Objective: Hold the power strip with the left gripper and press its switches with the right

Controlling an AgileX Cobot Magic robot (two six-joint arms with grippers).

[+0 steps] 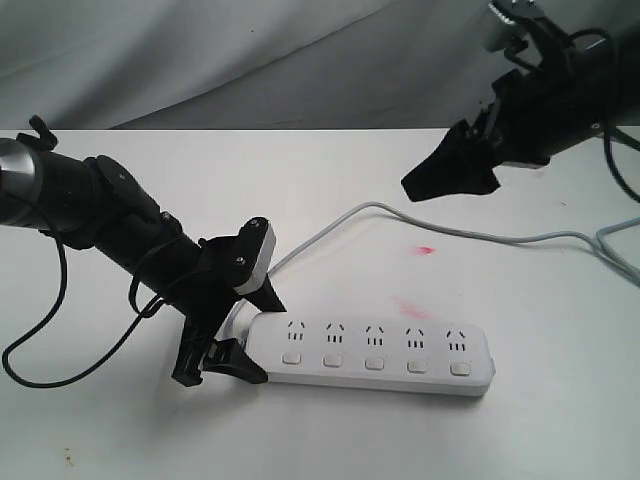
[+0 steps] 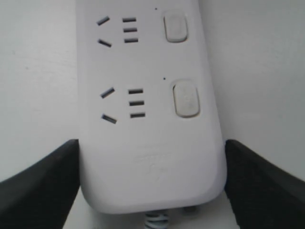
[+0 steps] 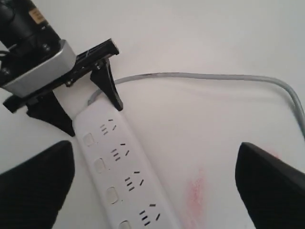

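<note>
The left arm slants low over the white table [image 1: 520, 430], its end effector [image 1: 268, 342] clamped on the cord end of the power strip [image 1: 400, 350] lying flat mid-table; the right end effector [image 1: 448, 180] hangs raised, fingers spread, empty; a grey cloth [image 1: 200, 50] hangs behind.

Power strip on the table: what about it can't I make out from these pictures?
Cord: its plug end runs off the right edge of the exterior view.
Switches: the left wrist view shows only two; the frame edge cuts off the rest.
Embossed lettering on the power strip: too blurred to read, left wrist view.
</note>
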